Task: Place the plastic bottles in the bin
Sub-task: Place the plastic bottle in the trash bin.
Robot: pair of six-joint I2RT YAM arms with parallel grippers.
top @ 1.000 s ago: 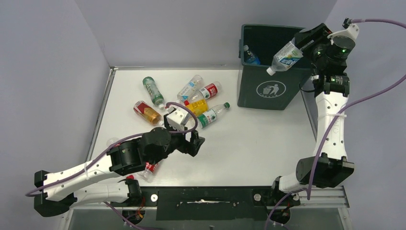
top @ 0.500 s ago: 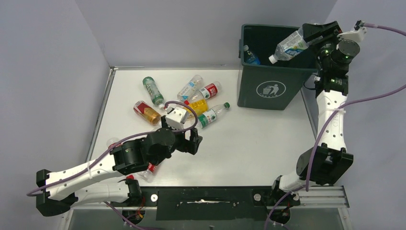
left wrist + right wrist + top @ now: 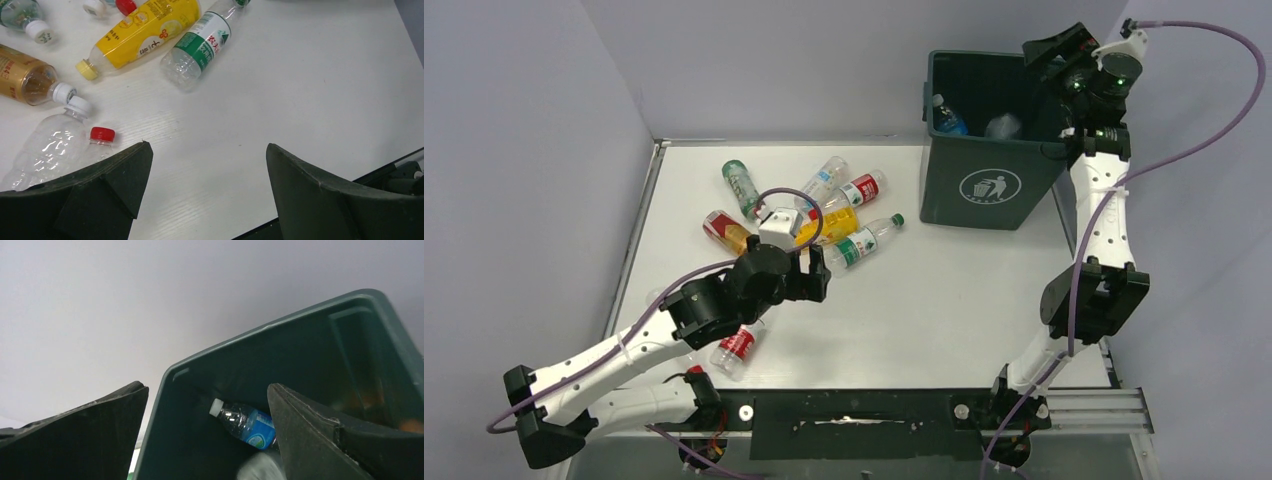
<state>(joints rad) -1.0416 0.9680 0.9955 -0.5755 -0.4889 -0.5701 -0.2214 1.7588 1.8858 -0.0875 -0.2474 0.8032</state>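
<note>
A blue-labelled bottle (image 3: 247, 424) lies inside the bin (image 3: 989, 185) at the table's (image 3: 944, 300) far right. A clear bottle is dropping into the bin, and the other bottles (image 3: 836, 222) lie clustered on the table's left half. My right hand (image 3: 206, 386) hangs open and empty over the bin, and my left hand (image 3: 208, 146) is open beside the cluster.

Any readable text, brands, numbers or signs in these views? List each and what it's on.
White litter-disposal symbol, no words: front of the bin.
White characters on the green-label bottle: 天然水 (natural water).
Print on the yellow bottle, amber bottle, blue-label bottle: too small to read.
</note>
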